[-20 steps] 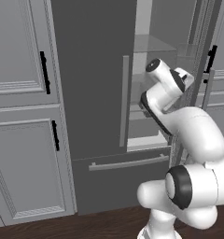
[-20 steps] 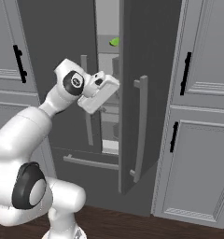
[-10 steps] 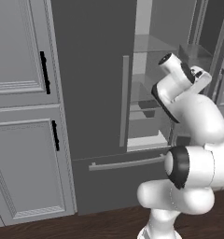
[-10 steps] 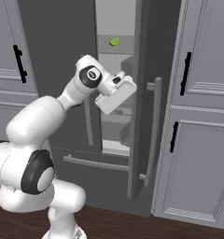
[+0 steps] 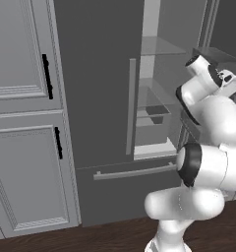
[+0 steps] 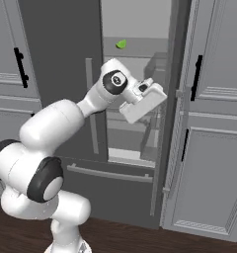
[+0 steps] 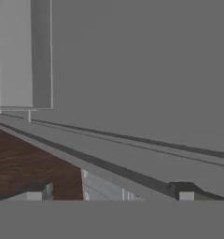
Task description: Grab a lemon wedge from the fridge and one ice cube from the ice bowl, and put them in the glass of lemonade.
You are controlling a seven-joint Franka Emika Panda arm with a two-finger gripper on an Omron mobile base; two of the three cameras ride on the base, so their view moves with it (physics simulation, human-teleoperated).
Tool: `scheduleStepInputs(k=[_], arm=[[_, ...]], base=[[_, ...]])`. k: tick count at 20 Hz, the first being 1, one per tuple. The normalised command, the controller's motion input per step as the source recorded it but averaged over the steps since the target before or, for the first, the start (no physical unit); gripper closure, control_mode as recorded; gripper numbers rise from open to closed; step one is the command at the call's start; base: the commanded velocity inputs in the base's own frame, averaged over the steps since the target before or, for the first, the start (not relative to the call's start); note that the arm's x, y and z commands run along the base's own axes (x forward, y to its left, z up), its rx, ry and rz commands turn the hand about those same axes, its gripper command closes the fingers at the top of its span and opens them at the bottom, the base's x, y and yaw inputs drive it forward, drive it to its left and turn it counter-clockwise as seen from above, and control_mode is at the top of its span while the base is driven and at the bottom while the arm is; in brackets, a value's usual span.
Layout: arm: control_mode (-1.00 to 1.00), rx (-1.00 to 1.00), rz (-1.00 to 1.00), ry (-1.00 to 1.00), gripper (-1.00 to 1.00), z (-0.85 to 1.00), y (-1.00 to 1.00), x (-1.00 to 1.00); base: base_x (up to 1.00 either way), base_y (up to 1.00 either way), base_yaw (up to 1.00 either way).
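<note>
Grey panelled cabinets [image 5: 21,123] w/ black handles [image 5: 47,76]; dark wood floor [image 6: 140,239].

The fridge [image 6: 61,64] stands with its right door [image 6: 167,99] swung wide, leaving a tall gap at the centre of the right base view. The white hand [image 6: 142,101] sits in that gap, wide-spread jaws just beside the door's edge. Above it, at upper centre, a shelf carries the lemon wedge [image 6: 121,44] with free air over it. At left of the gap the closed door's bar handle [image 6: 91,106] juts out. Lower shelves and what seems a bin [image 5: 157,112] crowd the interior.
</note>
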Motion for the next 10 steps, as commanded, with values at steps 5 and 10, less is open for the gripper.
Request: scheduleStepInputs(k=[5,10], arm=[[-1.0,0.01,-0.06,-0.12,-1.0,0.0,-0.47,-0.18],[-1.0,0.01,0.0,-0.31,-1.0,0.1,0.11,-0.75]], base=[[0.0,0.0,0.0],[0.0,0.0,0.0]])
